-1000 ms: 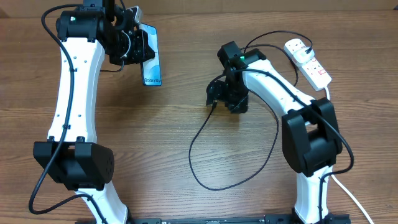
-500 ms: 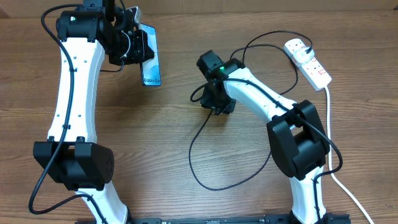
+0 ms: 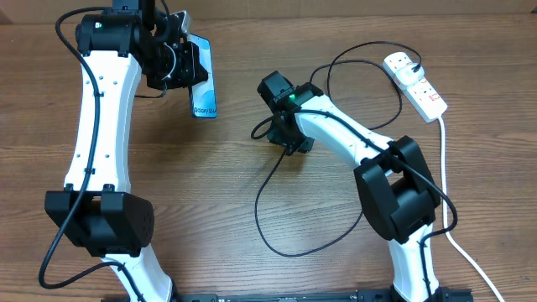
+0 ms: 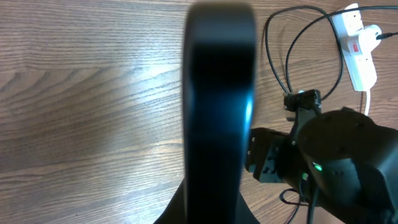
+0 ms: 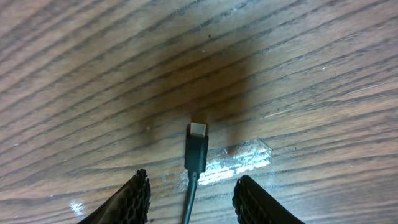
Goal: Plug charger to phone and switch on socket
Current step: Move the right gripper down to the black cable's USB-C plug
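**Operator:** What was the condition of the left tool [image 3: 190, 64]?

**Technician:** It was clenched on the slim rectangular phone with a lit blue screen [image 3: 204, 84]. The phone projected beyond the fingertips, down toward the table. In the left wrist view the phone stood edge-on directly ahead of the tool, dark and blurred.

**Operator:** And the right tool?

**Technician:** Released. Its two textured black fingers [image 5: 135, 198] stood apart. The long thin black charger cable [image 5: 190, 199] ran between them and touched neither. The small plug tip [image 5: 196, 146] sat just ahead of the fingertips, over the brown wooden surface [image 5: 74, 74]. Contact with the surface could not be determined. A clear glossy strip [image 5: 242, 155] lay on the surface just beside the tip.

**Operator:** Location of the socket?

**Technician:** The white elongated power strip socket with red switches [image 3: 417, 84] lay well apart from both tools, nearer the right one. A white plug [image 3: 403, 60] sat in it. The switch position could not be read.
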Robot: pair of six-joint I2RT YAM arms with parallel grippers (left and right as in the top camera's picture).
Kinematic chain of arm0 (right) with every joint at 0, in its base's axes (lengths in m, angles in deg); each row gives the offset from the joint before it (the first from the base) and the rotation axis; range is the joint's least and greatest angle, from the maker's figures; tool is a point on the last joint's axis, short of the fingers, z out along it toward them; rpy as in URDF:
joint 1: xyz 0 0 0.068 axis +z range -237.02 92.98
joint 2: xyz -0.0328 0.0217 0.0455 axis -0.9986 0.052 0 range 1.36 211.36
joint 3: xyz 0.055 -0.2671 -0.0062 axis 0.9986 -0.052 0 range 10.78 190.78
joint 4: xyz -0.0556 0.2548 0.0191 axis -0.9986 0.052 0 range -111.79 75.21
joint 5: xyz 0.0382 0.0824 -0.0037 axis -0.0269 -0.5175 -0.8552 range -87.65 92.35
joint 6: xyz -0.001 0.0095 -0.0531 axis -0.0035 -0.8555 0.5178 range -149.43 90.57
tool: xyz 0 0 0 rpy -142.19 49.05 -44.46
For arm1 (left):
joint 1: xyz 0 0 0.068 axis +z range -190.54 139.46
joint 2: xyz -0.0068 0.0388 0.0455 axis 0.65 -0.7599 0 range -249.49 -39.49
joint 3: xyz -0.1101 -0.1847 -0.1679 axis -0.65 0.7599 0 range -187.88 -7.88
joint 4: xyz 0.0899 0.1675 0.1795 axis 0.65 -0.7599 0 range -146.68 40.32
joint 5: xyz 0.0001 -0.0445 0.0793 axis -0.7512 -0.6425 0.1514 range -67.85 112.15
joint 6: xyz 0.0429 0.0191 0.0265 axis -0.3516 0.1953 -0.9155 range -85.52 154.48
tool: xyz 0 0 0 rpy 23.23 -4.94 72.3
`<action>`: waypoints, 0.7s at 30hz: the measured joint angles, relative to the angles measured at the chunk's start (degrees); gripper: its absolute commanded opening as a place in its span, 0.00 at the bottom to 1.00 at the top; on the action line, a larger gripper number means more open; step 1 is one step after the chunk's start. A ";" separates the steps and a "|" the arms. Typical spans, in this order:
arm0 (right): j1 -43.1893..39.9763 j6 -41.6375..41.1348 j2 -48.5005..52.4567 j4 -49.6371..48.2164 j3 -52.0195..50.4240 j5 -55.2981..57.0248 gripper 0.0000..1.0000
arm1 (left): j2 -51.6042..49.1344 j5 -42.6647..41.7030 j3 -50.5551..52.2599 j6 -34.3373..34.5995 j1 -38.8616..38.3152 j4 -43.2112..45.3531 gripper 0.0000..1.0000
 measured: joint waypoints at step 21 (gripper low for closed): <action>-0.02 0.02 2.34 0.31 0.04 -1.53 0.22 | 0.00 0.02 0.00 0.00 0.00 -0.09 0.04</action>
